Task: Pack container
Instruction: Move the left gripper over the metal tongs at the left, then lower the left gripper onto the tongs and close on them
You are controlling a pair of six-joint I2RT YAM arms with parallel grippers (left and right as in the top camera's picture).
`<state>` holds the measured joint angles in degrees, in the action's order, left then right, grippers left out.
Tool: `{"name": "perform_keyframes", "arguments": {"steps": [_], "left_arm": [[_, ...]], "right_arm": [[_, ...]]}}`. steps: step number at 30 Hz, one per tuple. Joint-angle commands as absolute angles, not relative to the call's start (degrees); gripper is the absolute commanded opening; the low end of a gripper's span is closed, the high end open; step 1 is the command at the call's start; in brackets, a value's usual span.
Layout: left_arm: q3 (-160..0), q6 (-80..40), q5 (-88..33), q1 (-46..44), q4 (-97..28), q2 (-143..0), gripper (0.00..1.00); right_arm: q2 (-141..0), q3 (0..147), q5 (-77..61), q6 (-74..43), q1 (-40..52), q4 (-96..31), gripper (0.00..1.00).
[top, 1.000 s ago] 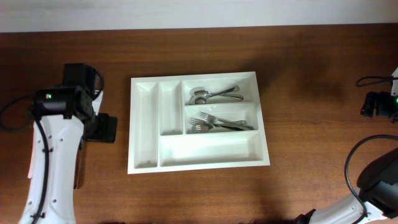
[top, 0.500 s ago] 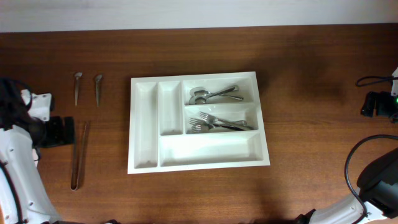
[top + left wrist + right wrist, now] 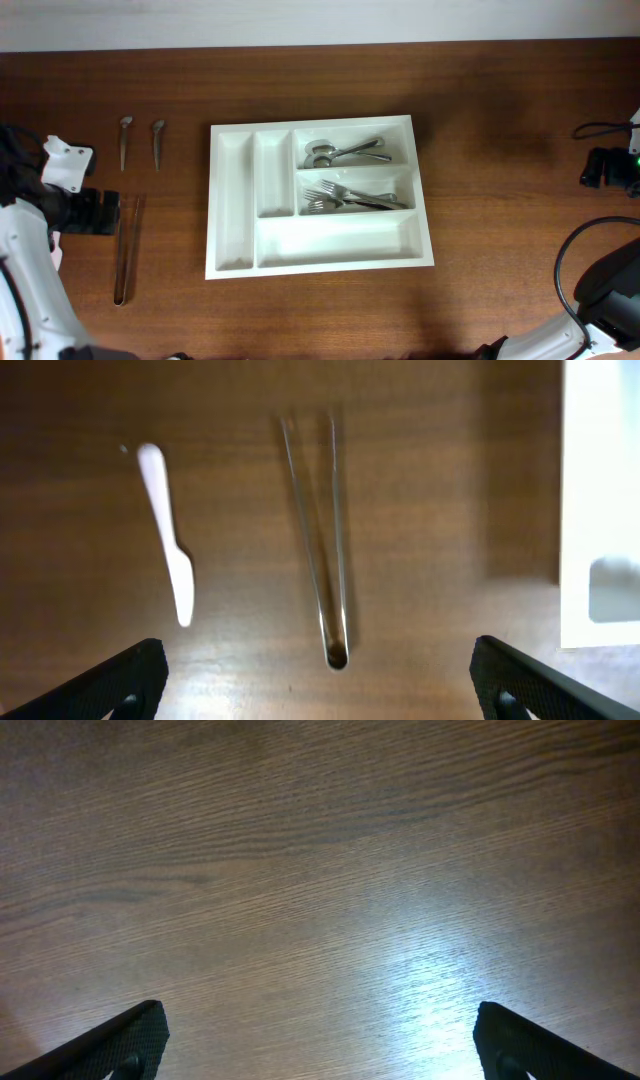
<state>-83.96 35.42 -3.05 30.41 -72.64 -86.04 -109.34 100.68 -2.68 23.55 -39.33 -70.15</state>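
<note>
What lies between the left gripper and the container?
Metal tongs lie between the left gripper and the container, clearest in the overhead view.

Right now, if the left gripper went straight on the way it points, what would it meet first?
Probably the metal tongs, lying on the table and centred ahead of the open left gripper in the wrist view; depth is unclear.

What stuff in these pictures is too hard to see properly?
- Forks: overhead, piled over each other in the container, too small to count.
- White utensil: left wrist view, blurred, so knife or spoon is unclear; overhead, the left arm seems to cover it.
- Container: left wrist view, cut off by the right edge.
- Right gripper: overhead, past the picture's edge; its own camera shows only fingertips.
</note>
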Motion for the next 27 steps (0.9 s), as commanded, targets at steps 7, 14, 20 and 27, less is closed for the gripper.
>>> {"name": "perform_keyframes", "arguments": {"steps": [7, 14, 20, 27], "left_arm": [[-84.42, 23.97, 1.3, 30.52, -73.1, -97.6, 0.99], [-84.4, 18.24, 2.63, 30.5, -72.99, -104.38, 0.99], [-81.89, 19.2, 2.61, 30.5, -68.84, -106.56, 0.99], [-77.03, 26.2, -5.13, 30.48, -66.83, -106.5, 0.99]], "right_arm": [[-109.21, 100.49, -2.98, 22.87, -39.4, -69.97, 0.99], [-109.21, 100.49, -2.98, 22.87, -39.4, -69.97, 0.98], [-109.21, 100.49, -2.98, 22.87, -39.4, -69.97, 0.99], [-109.21, 100.49, -2.98, 22.87, -39.4, -69.97, 0.99]]}}
